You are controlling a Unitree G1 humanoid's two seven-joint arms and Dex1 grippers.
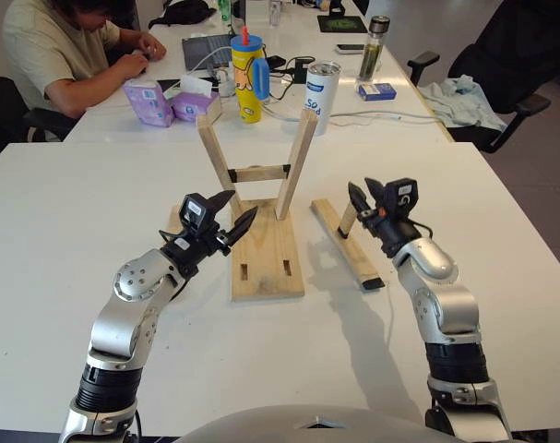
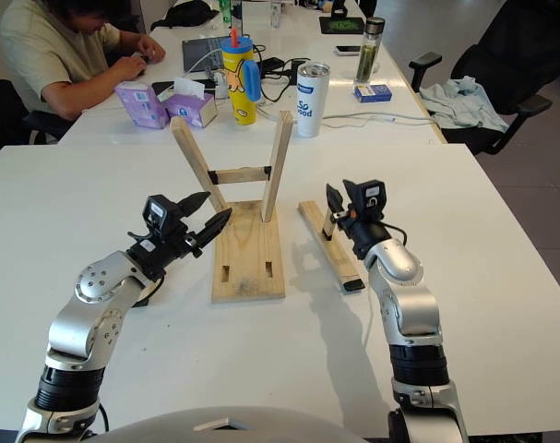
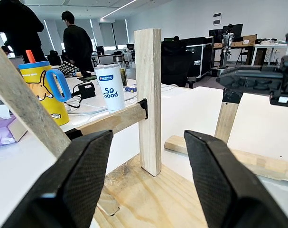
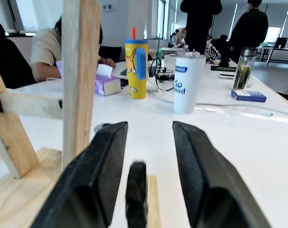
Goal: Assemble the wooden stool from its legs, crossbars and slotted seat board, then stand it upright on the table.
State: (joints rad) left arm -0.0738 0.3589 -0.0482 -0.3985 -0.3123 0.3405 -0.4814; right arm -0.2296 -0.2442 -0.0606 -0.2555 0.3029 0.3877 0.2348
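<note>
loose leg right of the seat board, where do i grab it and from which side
Probably the short stub standing up from the leg: come from above with the right gripper, open jaws closing across the stub. The leg itself lies flat on the table, leaving no room beneath.

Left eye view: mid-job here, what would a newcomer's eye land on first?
The leg frame, two legs joined by a crossbar, stands in a V on the far end of the slotted seat board lying flat on the table. A single loose leg lies to the board's right, the open right claw just above its far end. The open left claw hovers over the board's left edge.
</note>
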